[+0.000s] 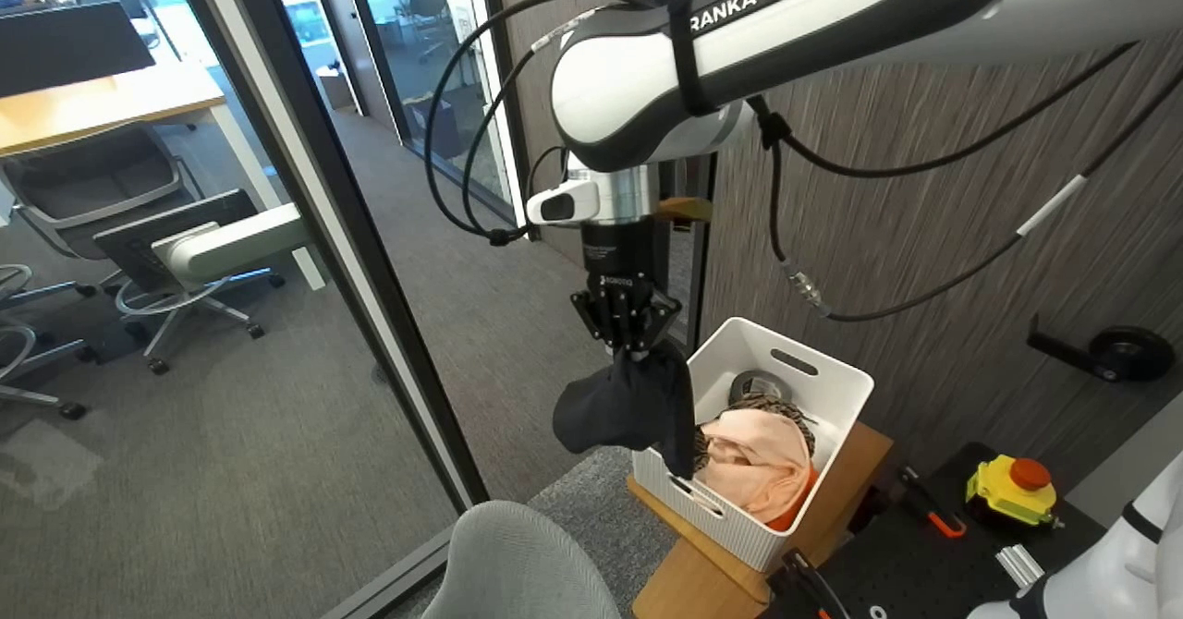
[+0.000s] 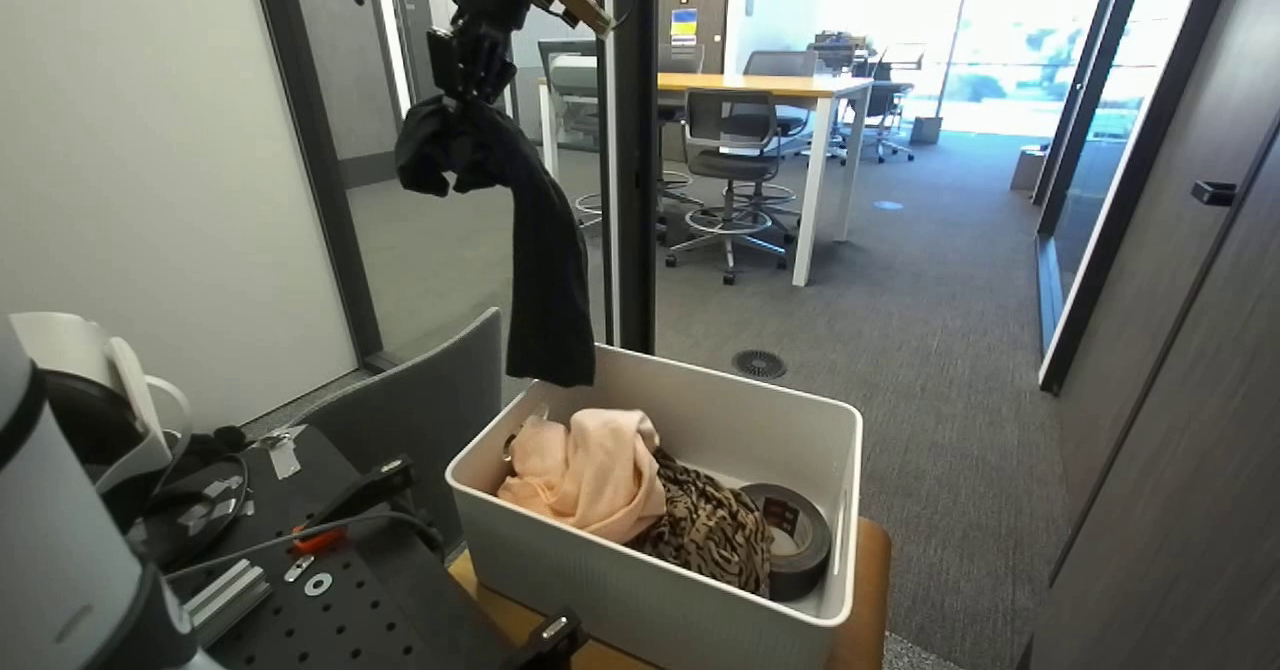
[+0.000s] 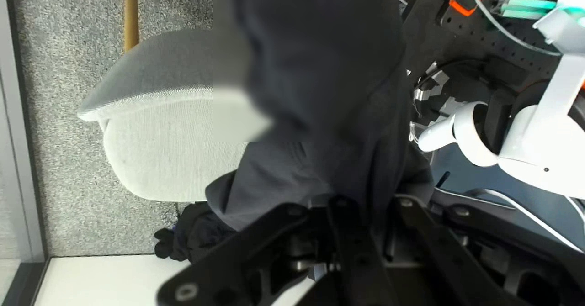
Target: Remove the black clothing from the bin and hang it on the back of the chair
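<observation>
While its longest fold hangs close to vertical, lower end pointing down, the black clothing [image 2: 552,290] dangles from the gripper [image 2: 467,100] at the edge of the white bin [image 2: 640,605]; whether it touches the rim cannot be told. Plain, dark and matte, the soft fabric bunches at the top, with a shorter flap drooping to one side. The jaws, drawn together, pinch the gathered top. A peach cloth [image 2: 600,480], a patterned fabric [image 2: 710,530] and a roll of tape [image 2: 810,552] lie inside the bin, near the gray chair [image 1: 522,564].
</observation>
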`<state>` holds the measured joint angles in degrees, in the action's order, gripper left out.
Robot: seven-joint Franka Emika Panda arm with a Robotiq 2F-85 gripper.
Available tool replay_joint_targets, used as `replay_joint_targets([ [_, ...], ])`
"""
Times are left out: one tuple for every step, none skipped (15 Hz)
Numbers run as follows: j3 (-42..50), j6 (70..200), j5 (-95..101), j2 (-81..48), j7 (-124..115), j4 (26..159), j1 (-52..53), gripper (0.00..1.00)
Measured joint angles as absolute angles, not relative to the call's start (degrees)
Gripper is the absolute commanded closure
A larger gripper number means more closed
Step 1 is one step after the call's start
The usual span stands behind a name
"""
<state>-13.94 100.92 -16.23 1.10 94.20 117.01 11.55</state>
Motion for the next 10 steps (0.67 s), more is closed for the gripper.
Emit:
replay_joint_targets([
  [-14.46,100.72,-16.23,1.08,93.45,116.54,12.37,0.91],
  [-14.95,100.55,-16.23,1.06,92.87,116.13,13.14,0.91],
  [-15.47,100.51,-16.23,1.0,92.38,115.8,13.86,0.91],
  [-15.92,100.51,-16.23,0.91,91.91,115.58,14.54,0.91],
  [-16.35,100.79,-16.23,0.78,91.4,115.48,15.1,0.91],
  [-16.69,101.18,-16.23,0.58,90.98,115.48,15.59,0.91],
  [-16.94,101.71,-16.25,0.24,90.69,115.48,16.01,0.91],
  [-17.16,102.37,-16.35,-0.29,90.49,115.49,16.33,0.91],
  [-17.37,103.36,-16.55,-1.09,90.22,115.5,16.58,0.91],
  [-17.56,104.26,-16.78,-2.02,90.07,115.5,16.74,0.91],
])
